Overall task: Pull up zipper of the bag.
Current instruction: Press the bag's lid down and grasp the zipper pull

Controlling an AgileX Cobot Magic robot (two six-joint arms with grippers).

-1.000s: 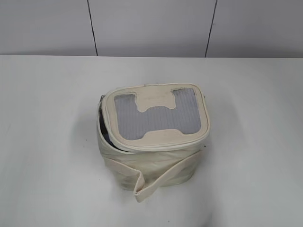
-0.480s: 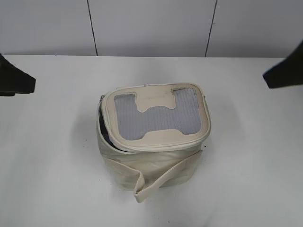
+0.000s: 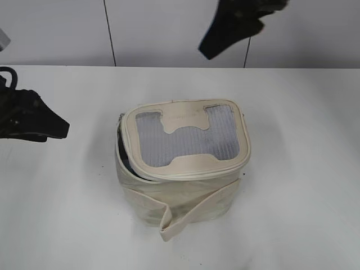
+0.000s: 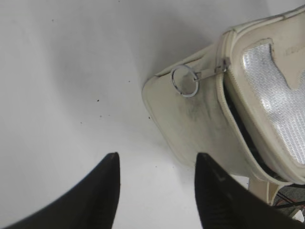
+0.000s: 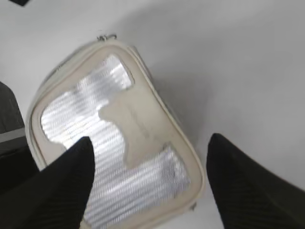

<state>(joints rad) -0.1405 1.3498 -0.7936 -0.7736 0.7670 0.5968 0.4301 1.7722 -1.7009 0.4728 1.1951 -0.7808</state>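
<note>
While the task's real work is not yet begun, the left black claw (image 3: 53,128) hovers at the left edge of the white tabletop (image 3: 304,169), low and well apart from the bag, its two fingers spread and holding nothing. In its wrist view the claw (image 4: 155,191) looks toward the bag's left corner, where a small silver ring pull (image 4: 185,81) hangs against the cream fabric side; I judge this arm is placed to reach that pull.

At the middle stands the small boxy cream-white fabric bag (image 3: 180,191), upright, with a grey mesh window panel (image 3: 185,138) in its lid and a flat cream strap (image 3: 197,211) hanging across the near side. The cream zipper track (image 4: 236,129) is open along the left side, so the lid gapes there and dark inside shows.

Further right and far, the right black claw (image 3: 211,50) hangs high above the bag, touching nothing. Its wrist view shows the fingers (image 5: 62,186) wide apart over the lid, probably ready to steady the bag when the pull is drawn.
</note>
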